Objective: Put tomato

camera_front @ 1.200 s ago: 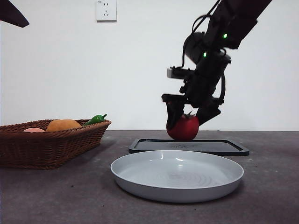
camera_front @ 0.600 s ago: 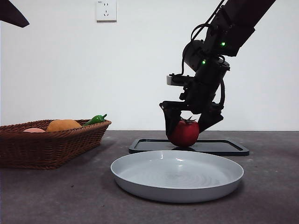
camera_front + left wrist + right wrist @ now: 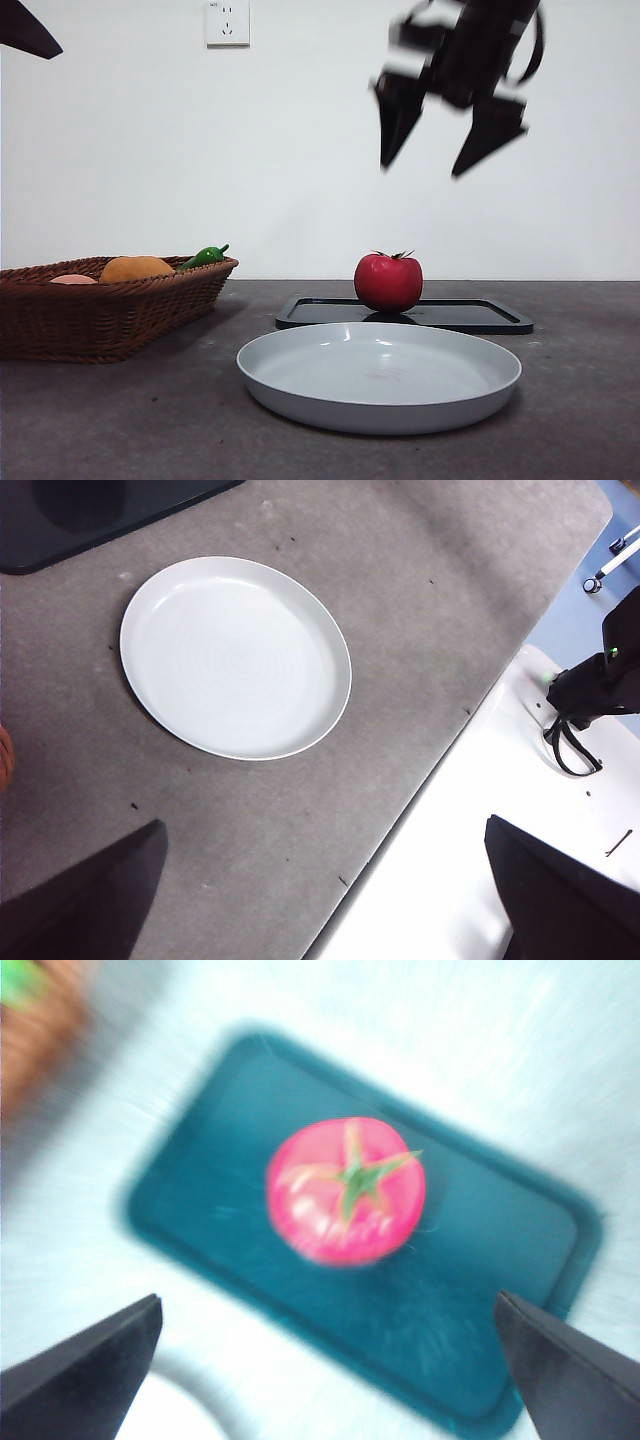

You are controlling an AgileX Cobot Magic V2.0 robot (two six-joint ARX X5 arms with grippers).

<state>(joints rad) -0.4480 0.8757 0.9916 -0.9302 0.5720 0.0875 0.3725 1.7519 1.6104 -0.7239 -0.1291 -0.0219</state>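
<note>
The red tomato (image 3: pixel 388 282) with a green stem sits upright on the black tray (image 3: pixel 470 315) behind the white plate (image 3: pixel 380 375). In the right wrist view, which is blurred, the tomato (image 3: pixel 346 1191) lies on the tray (image 3: pixel 480 1260) well below the camera. My right gripper (image 3: pixel 448 140) is open and empty, high above the tomato, its image blurred. My left gripper (image 3: pixel 330 900) is open and empty, high over the table with the white plate (image 3: pixel 235 656) below it; it shows only as a black tip (image 3: pixel 25 28) at the front view's top left corner.
A wicker basket (image 3: pixel 100 305) stands at the left with an orange fruit (image 3: pixel 135 267), a green pepper (image 3: pixel 205 256) and a pinkish fruit (image 3: pixel 72 279). A wall socket (image 3: pixel 227 20) is on the back wall. The table's edge (image 3: pixel 450 740) shows in the left wrist view.
My right gripper opened, let go of the tomato on the black tray and rose quickly up and to the side. The tomato stays on the tray. The left arm has not moved.
</note>
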